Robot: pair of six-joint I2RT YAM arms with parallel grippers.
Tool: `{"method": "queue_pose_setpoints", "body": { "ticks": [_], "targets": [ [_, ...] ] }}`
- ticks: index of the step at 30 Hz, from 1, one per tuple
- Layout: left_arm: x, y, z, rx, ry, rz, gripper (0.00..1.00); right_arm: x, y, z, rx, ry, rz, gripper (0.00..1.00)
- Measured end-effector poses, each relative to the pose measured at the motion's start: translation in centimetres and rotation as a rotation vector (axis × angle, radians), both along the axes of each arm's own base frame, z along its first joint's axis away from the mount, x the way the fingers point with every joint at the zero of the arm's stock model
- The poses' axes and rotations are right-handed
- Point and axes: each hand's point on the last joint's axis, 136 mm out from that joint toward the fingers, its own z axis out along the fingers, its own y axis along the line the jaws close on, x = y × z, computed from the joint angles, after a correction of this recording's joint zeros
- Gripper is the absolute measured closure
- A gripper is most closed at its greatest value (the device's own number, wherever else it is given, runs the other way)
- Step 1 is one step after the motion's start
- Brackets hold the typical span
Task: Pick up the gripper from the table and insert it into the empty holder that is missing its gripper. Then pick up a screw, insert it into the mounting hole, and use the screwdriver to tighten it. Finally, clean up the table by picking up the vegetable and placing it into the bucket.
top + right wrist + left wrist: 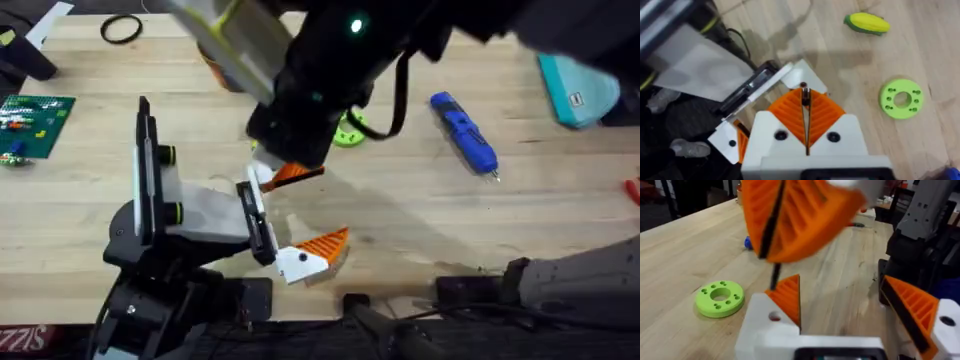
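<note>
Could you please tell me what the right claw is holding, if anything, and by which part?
The right claw pinches a thin dark screw by its upper end between its orange pads; the lower end hangs free.

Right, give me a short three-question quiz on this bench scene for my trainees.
1. True or false: a pincer holds the blue screwdriver.
2. What colour is the flat disc with holes? A lime, B red, C white.
3. Fill in: the right pincer is ____ on a thin dark screw.
Key: 1 false, it lies on the table; 2 A; 3 shut.
</note>
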Motion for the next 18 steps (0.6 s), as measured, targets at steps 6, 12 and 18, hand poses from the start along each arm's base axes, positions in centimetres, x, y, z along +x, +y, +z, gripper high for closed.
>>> {"method": "queue_pose_setpoints", "body": {
  "ticks": [6,12,18],
  "targets": [
    [0.0,0.0,0.0,0.0,0.0,0.0,0.012,-1.4,0.7,0.0,0.0,0.001,0.037,0.999],
    [0.0,0.0,0.0,0.0,0.0,0.0,0.012,-1.5,0.3,-0.2,-0.016,0.015,0.027,0.999],
    [0.0,0.0,0.0,0.0,0.0,0.0,0.012,-1.5,0.1,-0.3,-0.028,0.013,0.024,0.999]
  ]
}}
